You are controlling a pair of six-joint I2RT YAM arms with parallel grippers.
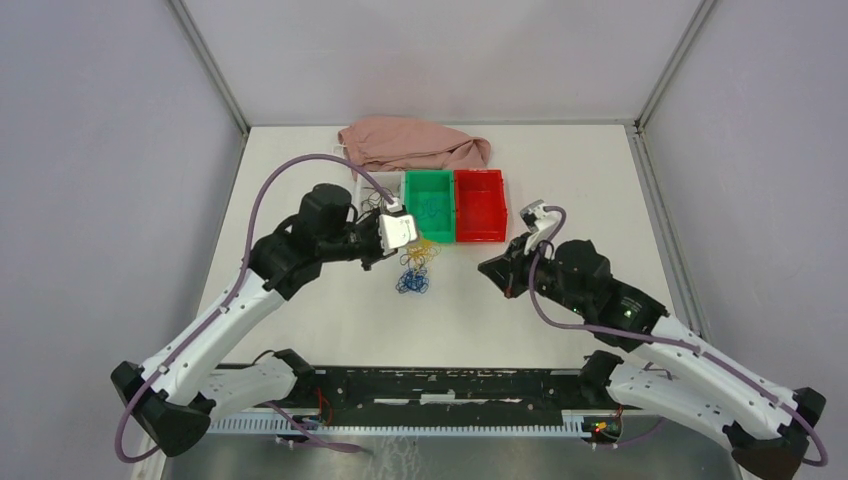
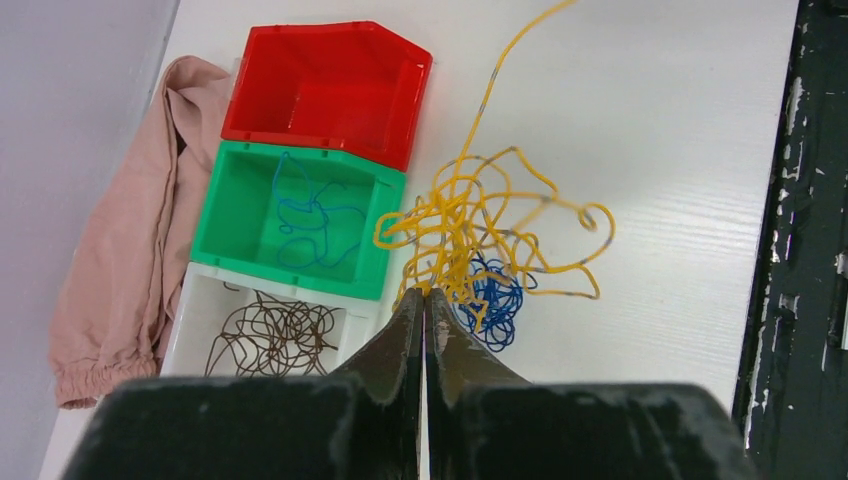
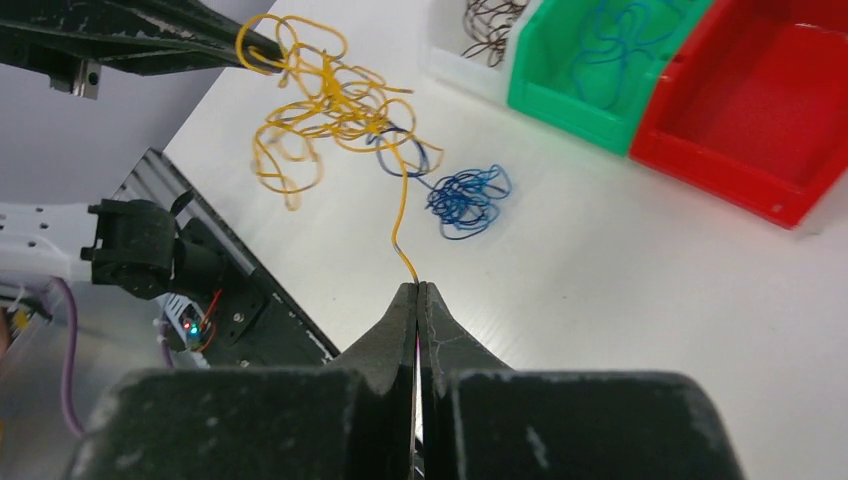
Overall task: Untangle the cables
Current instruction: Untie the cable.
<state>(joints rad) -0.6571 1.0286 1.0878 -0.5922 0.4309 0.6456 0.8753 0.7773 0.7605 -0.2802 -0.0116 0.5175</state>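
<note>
- The left end effector (image 2: pixel 424 300) is seen with its fingers pressed together. A loop of the yellow cables (image 2: pixel 470 215) is clamped at its tip.
- The right end effector (image 3: pixel 417 292) is closed as well. The end of one long yellow strand (image 3: pixel 401 215) is pinched between its fingers.
- In the right wrist view, that strand is stretched from the bottom middle up to the yellow tangle in the upper left.
- In the top view, the yellow cables are found in the middle of the frame. They are placed just below the bins and between the two end effectors.
- A blue clump (image 2: pixel 495 298) is seen on the table (image 2: pixel 680 150), just beside the yellow cables. A few dark blue bits are mixed into the yellow tangle too.
- One blue cable (image 2: pixel 310 215) is laid in the green bin (image 2: pixel 290 278).
- The brown cables (image 2: pixel 270 335) are laid in the white bin (image 2: pixel 190 310).
- The red bin (image 2: pixel 320 90) is set right next to the green bin. In the top view, the three bins are lined up side by side as white, green and red, from left to right.
- A pink cloth (image 2: pixel 120 250) is bunched up on the table behind the bins, at the top middle of the top view.
</note>
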